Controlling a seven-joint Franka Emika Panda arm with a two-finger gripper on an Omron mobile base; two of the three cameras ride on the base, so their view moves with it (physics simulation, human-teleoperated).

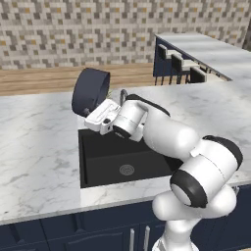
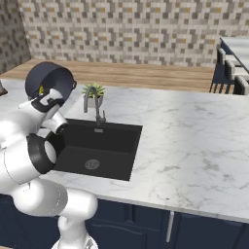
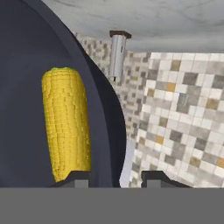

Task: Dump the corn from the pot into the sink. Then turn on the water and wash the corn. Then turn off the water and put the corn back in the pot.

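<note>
The dark navy pot (image 1: pixel 90 90) is lifted off the counter and tipped on its side above the back left corner of the black sink (image 1: pixel 98 162). My gripper (image 1: pixel 92 116) is shut on the pot's lower rim. In the hand view the pot wall (image 3: pixel 26 87) runs between my two fingertips, with my gripper (image 3: pixel 111 179) astride it. The yellow corn (image 3: pixel 65 122) lies inside the pot against its wall. From the right base view, the pot (image 2: pixel 48 80) opens toward the camera and a bit of corn (image 2: pixel 41 90) shows inside, above the sink (image 2: pixel 112 146).
A curved metal faucet (image 2: pixel 95 104) stands behind the sink, with a small potted plant (image 2: pixel 93 91) just past it. The round drain (image 1: pixel 126 169) sits in the basin floor. White marble counter (image 1: pixel 39 147) surrounds the sink; bar stools (image 1: pixel 179 68) stand far right.
</note>
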